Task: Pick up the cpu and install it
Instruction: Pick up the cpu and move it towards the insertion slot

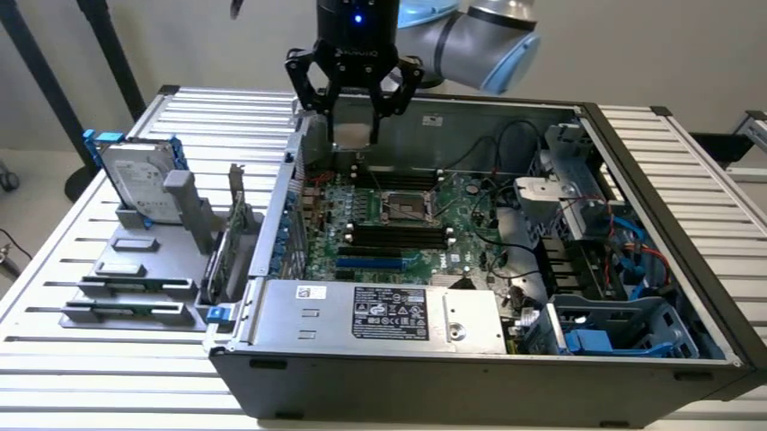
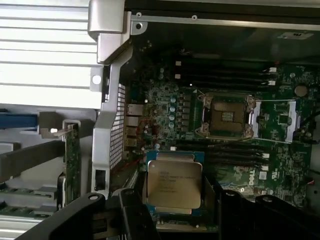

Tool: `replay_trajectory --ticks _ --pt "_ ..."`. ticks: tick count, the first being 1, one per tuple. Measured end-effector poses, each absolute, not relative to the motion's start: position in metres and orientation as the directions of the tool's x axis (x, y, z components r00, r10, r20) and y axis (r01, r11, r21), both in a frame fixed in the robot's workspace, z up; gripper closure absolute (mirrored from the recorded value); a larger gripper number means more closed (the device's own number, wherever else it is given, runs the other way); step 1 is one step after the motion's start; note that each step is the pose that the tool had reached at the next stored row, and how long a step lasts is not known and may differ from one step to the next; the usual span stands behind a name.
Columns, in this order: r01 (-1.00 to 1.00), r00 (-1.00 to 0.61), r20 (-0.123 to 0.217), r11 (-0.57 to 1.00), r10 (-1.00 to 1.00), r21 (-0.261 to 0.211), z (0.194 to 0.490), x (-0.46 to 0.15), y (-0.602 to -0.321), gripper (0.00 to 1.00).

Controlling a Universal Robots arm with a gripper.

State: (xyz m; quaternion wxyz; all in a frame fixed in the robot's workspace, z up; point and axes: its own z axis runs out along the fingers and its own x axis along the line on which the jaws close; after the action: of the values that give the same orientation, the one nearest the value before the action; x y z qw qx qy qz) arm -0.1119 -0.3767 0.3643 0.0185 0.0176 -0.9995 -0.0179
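Gripper (image 2: 172, 212): clamped on cpu (image 2: 174, 182) by opposite edges. Cpu held raised, off to one side of the open socket (image 2: 226, 116). Handling, judged: light, rigid, flat; underside contacts fragile; grip edges only, keep level.

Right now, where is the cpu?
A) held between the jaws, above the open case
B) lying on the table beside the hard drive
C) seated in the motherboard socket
A: the cpu is clamped between the jaws in the air over the motherboard, and the socket stands empty.
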Motion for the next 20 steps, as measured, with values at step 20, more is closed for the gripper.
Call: replay_trajectory --ticks 20 --pt "-0.029 -0.999 0.042 0.999 -0.030 0.034 0.329 -0.045 -0.344 0.46"
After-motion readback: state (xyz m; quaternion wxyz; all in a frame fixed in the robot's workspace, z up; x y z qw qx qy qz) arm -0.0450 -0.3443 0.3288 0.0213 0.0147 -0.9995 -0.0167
